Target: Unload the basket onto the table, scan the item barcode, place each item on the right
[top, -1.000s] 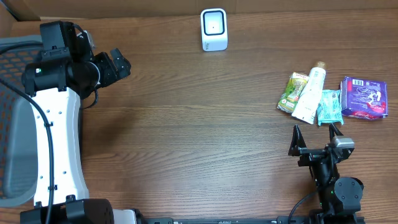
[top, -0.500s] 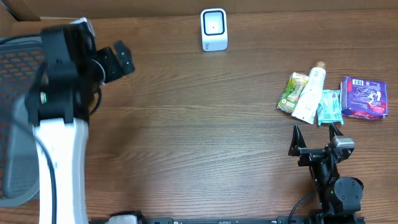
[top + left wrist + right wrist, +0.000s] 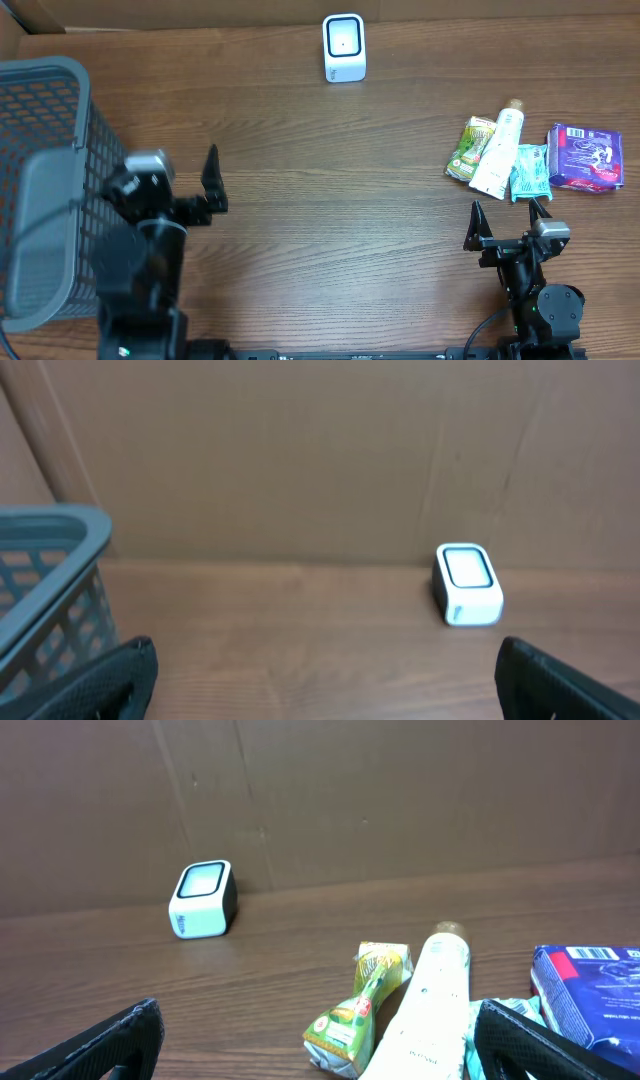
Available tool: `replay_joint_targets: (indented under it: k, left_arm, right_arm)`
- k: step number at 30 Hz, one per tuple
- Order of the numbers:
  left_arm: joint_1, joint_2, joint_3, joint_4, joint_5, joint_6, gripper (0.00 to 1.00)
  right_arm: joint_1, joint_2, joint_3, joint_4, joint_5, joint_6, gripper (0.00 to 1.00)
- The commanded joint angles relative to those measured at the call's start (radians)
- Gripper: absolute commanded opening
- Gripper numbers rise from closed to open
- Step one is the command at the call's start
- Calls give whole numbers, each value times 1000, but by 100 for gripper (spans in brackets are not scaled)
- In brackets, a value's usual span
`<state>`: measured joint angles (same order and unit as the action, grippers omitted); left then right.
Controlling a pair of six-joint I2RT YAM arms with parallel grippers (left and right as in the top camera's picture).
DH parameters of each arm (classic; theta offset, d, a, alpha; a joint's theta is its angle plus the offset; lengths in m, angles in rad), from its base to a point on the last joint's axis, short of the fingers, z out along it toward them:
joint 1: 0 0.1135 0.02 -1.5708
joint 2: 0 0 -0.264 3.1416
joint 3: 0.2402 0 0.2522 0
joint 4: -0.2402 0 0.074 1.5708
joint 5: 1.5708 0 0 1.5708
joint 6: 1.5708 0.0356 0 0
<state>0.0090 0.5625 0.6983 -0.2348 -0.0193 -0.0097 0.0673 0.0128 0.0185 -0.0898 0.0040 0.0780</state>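
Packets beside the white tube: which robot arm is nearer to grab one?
Right, probably: the right gripper sits open close to the white plastic tube; the left gripper, also open, is far off by the grey mesh basket.

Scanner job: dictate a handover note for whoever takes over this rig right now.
Left gripper: open, empty, beside the basket at the left of the table.
Right gripper: open, empty, just short of the items.
Scanner: upright at back centre.
Items: pouch, tube, packet and pack, clustered at the right.
Done: nothing held or at the scanner.
Left: pick an item and show its barcode to the scanner.
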Motion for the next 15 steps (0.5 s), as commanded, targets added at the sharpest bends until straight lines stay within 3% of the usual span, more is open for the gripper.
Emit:
replay_joint_targets:
  k: [1,7,15]
  left_arm:
    - [6,-97,-152,104,20,100,100]
    - [6,-277,-392,252,55,190,100]
    - [5,-461,-532,262,71,277,100]
  right_arm:
    - [5,-10,-10,6,-6,0,100]
    - [5,-10,-10,6,-6,0,100]
    - [5,-10,-10,6,-6,0,100]
